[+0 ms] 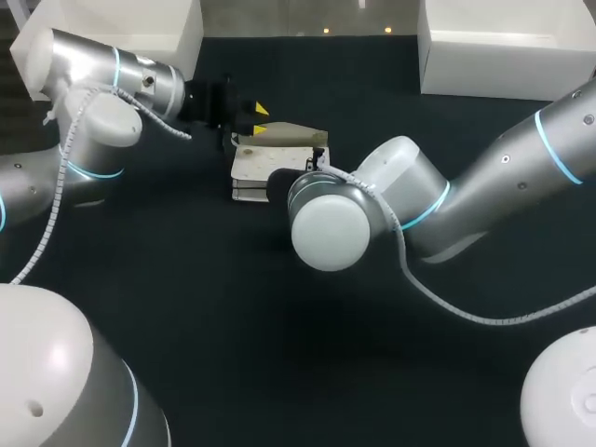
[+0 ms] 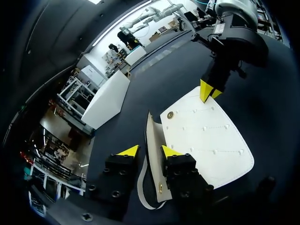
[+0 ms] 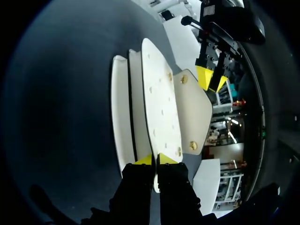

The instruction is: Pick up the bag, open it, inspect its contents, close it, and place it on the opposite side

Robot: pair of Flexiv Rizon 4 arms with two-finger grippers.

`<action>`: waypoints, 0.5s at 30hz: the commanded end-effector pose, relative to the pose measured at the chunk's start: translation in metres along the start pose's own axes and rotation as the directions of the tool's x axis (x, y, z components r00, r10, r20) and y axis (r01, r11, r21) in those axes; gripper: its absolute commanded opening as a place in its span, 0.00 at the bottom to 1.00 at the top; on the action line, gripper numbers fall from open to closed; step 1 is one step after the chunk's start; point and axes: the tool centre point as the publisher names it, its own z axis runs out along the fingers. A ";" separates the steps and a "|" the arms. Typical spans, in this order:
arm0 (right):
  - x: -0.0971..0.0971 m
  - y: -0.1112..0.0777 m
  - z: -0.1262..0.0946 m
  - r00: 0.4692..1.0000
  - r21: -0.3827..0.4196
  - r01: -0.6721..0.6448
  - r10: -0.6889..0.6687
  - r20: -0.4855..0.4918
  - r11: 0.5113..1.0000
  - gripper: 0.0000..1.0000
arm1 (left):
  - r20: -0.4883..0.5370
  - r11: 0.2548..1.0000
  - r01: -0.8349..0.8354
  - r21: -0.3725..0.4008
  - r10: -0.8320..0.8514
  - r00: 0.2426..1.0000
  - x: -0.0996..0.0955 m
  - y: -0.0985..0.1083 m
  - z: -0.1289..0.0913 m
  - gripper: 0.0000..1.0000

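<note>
The white bag (image 1: 265,172) lies flat on the dark tabletop (image 1: 279,354), toward the far side and between my 2 arms. Its flap (image 1: 296,138) is lifted off the body along the bag's far side, next to the end of my left arm (image 1: 112,84). Brass snaps show on the flap and on the panel under it.

My left fingers (image 2: 148,151) stand apart, 1 on each side of the raised flap. The flap's edge lies close against 1 finger with a clear gap to the other, so they hold nothing.

My right arm (image 1: 484,177) comes in across the middle, and in the head view its wrist covers the bag's right edge. My right fingers (image 3: 155,160) are nearly together, pinching the edge of the bag's top panel from 2 sides, on the side away from my left fingers. Ahead of them the bag shows as 3 white layers, and the gripped layer is the one the flap closes onto.

A left box (image 1: 149,33) and a right box (image 1: 503,47), both white, sit at the tabletop's far corners.
</note>
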 end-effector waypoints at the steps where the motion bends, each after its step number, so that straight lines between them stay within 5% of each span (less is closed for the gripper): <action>1: 0.004 -0.003 0.001 0.992 -0.068 0.003 0.005 0.126 0.998 0.00 | -0.043 1.000 0.006 -0.002 -0.006 0.999 -0.004 0.004 0.007 0.30; 10: 0.004 -0.003 0.001 0.992 -0.068 0.003 0.005 0.126 0.998 0.00 | -0.072 1.000 0.013 -0.013 -0.014 0.997 -0.001 0.008 0.014 0.12; 15: 0.004 -0.003 0.001 0.992 -0.068 0.003 0.005 0.126 0.998 0.00 | -0.077 1.000 0.021 -0.020 -0.023 0.997 -0.001 0.011 0.015 0.12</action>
